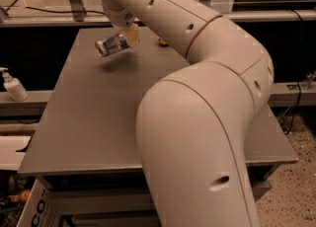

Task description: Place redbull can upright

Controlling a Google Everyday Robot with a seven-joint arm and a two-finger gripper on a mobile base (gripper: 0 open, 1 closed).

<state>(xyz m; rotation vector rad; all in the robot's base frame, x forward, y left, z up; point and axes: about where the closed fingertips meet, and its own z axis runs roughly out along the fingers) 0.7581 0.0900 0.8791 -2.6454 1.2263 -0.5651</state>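
Observation:
The redbull can [111, 44] is a slim silver can, lying on its side and tilted, held a little above the far left part of the grey table [94, 117]. Its shadow falls on the table just below it. My gripper [126, 35] comes down from the top of the view at the end of the white arm [197, 102]. It is shut on the right end of the can. The big arm hides the middle and right of the table.
A white pump bottle [14, 87] stands on a ledge left of the table. A small orange thing [162, 42] lies at the table's far edge beside the arm. A cardboard box [34, 206] sits on the floor at the lower left.

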